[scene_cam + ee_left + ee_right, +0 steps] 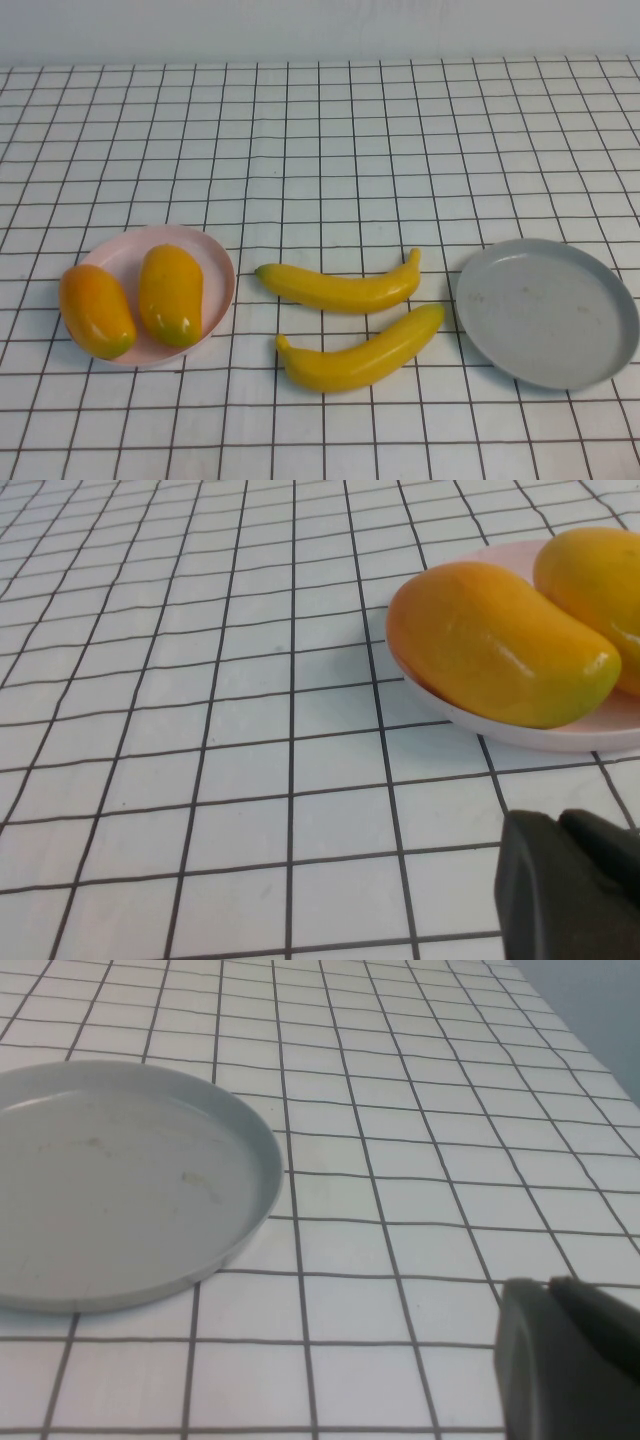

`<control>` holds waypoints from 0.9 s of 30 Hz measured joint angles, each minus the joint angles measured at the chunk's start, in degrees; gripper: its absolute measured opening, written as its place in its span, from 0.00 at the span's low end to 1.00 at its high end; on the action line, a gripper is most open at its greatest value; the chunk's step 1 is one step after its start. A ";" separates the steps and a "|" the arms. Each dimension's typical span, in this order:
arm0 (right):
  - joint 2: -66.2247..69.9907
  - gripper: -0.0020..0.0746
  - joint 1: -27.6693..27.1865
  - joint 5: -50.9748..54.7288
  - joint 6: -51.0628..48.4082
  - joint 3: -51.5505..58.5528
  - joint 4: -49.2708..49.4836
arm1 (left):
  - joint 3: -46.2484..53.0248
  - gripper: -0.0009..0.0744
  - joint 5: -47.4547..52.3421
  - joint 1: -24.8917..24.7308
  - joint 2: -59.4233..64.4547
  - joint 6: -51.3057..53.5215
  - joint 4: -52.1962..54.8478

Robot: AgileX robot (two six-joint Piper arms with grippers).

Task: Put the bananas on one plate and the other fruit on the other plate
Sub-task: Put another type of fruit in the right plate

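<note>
while mangoes sit on pink plate | bananas on cloth | l gripper, r gripper jaws pressed together

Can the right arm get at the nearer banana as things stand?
Probably yes. The nearer banana lies bare on the cloth beside the empty grey plate. The right end effector, shut, sits by that plate; the left end effector, shut, sits by the pink plate.

- Pink plate at lower left holds two mangoes.
- Two bananas lie on the gridded cloth, lower centre.
- Grey plate sits lower right.
</note>
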 joint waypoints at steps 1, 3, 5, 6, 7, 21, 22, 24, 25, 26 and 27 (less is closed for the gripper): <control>0.00 0.01 0.00 0.00 0.00 0.00 0.00 | 0.00 0.01 0.00 0.00 0.00 0.00 0.00; 0.00 0.00 0.00 0.00 0.00 0.00 0.00 | 0.00 0.01 0.00 0.00 0.00 0.04 0.00; 0.00 0.01 0.00 0.00 0.00 0.00 0.00 | 0.00 0.01 0.00 0.00 0.00 0.13 0.00; 0.00 0.01 0.00 0.00 0.00 0.00 0.00 | 0.00 0.01 0.00 0.00 0.00 0.13 0.00; 0.00 0.01 0.00 0.00 0.00 0.00 0.00 | 0.00 0.01 0.00 0.00 0.00 0.13 0.00; 0.00 0.01 0.00 0.00 0.00 0.00 0.00 | 0.00 0.01 0.00 0.00 0.00 0.13 0.00; 0.00 0.01 0.00 0.00 0.00 0.00 0.00 | 0.00 0.01 0.00 0.00 0.00 0.13 0.00; 0.00 0.01 0.00 0.00 0.00 0.00 -0.28 | 0.00 0.01 0.00 0.00 0.00 0.13 0.00; 0.00 0.01 0.00 0.00 0.00 0.00 -0.70 | 0.00 0.01 0.00 0.00 0.00 0.13 0.00; 0.00 0.01 0.00 0.00 0.00 0.00 -0.94 | 0.00 0.01 0.00 0.00 0.00 0.13 0.00; 0.00 0.01 0.00 0.00 0.00 0.00 -1.06 | 0.00 0.01 0.00 0.00 0.00 0.13 0.00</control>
